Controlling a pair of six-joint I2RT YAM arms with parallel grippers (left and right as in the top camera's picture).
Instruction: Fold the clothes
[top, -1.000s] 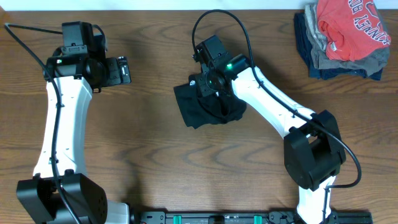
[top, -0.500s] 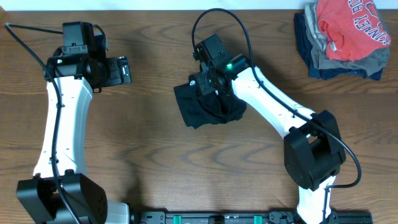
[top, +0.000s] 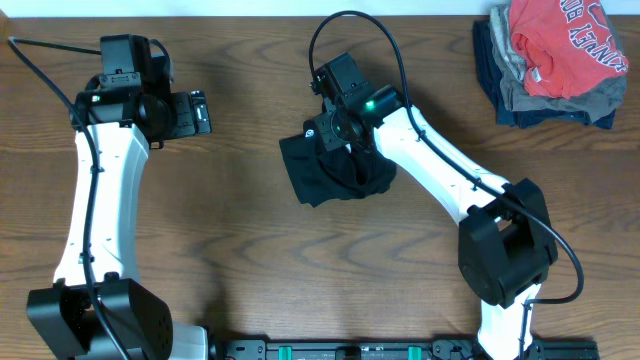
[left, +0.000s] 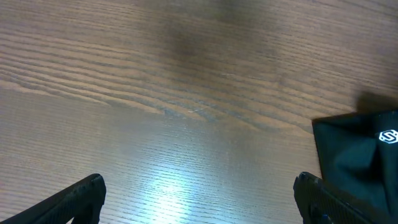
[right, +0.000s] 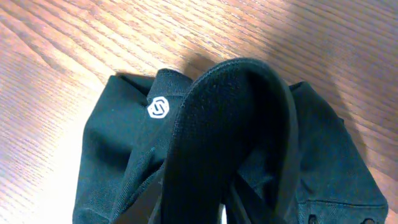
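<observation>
The black garment (top: 315, 182) lies bunched on the tabletop (top: 250, 260), well left of the stack (top: 555, 60); the right gripper (top: 338, 148) has its jaws part open, closing on a raised fold of it; the left gripper (top: 200, 113), farther left, has its jaws spread and empty.

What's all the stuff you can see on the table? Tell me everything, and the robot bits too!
black garment: one, black with a small white logo, crumpled in the middle of the table.
red T-shirt: one, red with white lettering, on top of the pile in the far right corner.
grey garment: one, grey, under the red T-shirt.
dark-blue garments: count unclear, dark blue, at the bottom of that pile.
table: one, brown wood, under everything.
left gripper: one, black, open over bare table on the left.
right gripper: one, black, part open at a raised fold of the black garment.
</observation>
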